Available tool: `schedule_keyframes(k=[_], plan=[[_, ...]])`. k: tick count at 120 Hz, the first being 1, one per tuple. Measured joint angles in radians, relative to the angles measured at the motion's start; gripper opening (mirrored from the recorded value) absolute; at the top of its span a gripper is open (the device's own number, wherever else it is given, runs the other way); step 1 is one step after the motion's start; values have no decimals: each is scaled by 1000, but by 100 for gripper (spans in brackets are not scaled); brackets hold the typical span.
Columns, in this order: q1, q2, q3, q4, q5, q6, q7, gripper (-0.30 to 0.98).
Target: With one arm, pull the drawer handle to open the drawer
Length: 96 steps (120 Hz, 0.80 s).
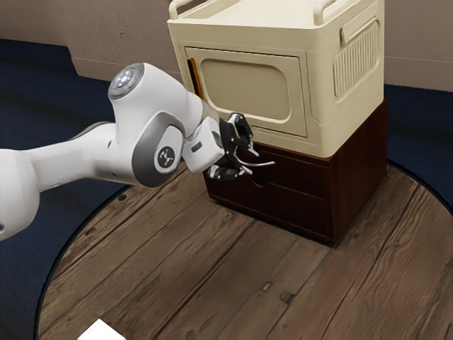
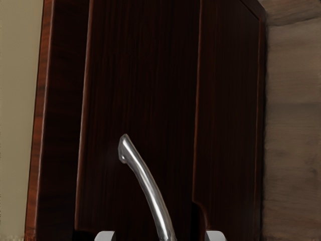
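You're at the grasp: spread fingers [image 2: 215, 236] seemingly straddle the handle [image 2: 151, 193]; close them, then draw the drawer [image 2: 140, 75] out.

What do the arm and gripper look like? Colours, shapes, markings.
Arm: smooth white rounded shells, grey joint trim; a dark disc with a white emblem on one side, a round grey cap with pale lights up top. Gripper: black, angular, two linked fingers, pale tips.
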Motion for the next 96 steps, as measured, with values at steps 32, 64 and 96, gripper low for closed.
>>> schedule_keyframes(k=[32, 64, 96], plan=[[7, 0, 4, -3, -5, 5, -1, 9], [7, 0, 5, -16, -6, 6, -4, 2], [7, -21, 5, -44, -6, 8, -5, -1]])
